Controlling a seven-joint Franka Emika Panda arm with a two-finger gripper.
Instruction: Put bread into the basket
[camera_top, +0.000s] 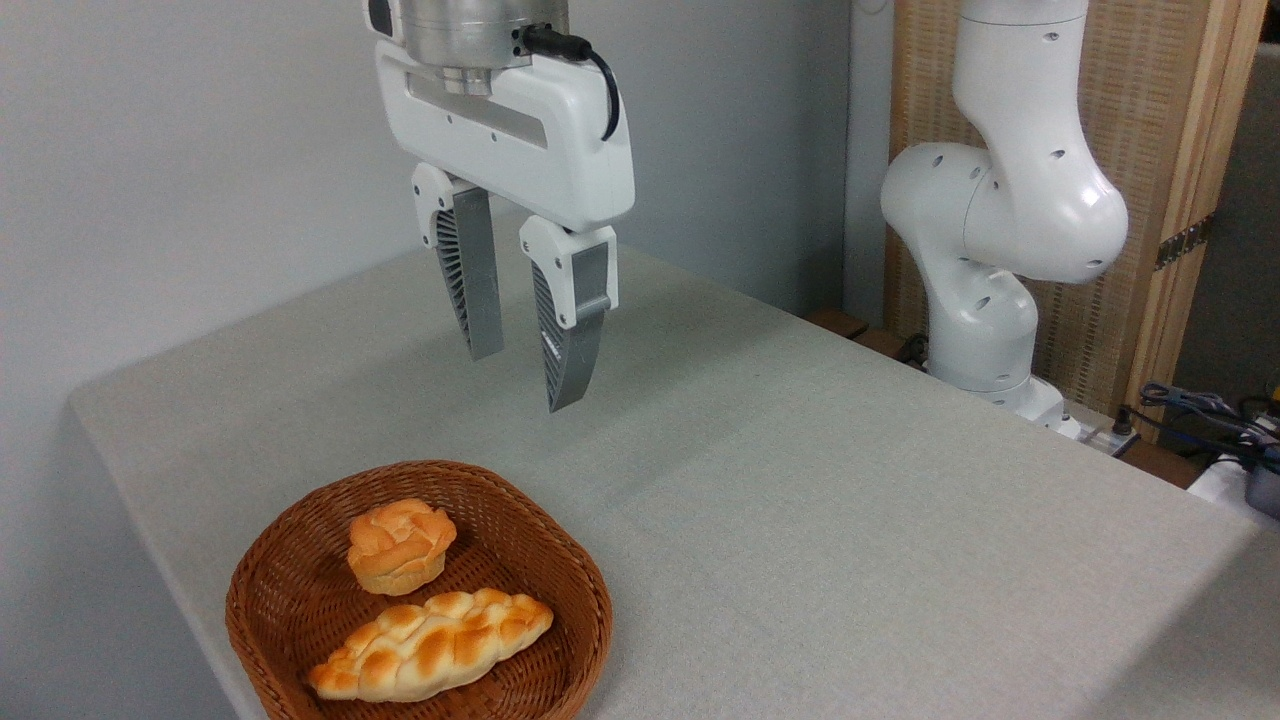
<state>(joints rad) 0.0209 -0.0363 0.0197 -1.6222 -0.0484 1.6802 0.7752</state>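
The bread (432, 645), a long braided golden loaf, lies inside the basket (580, 580) along its near side. The reddish-brown wicker basket sits at the front left of the table. My gripper (522, 378) hangs well above the table behind the basket, open, with nothing between its grey fingers (572, 350).
A small round muffin-shaped bun (400, 546) rests in the basket behind the loaf. The arm's white base (1000, 220) stands at the table's far right edge. Cables (1200, 415) lie at the right. The grey table (800, 500) has its left edge close to the basket.
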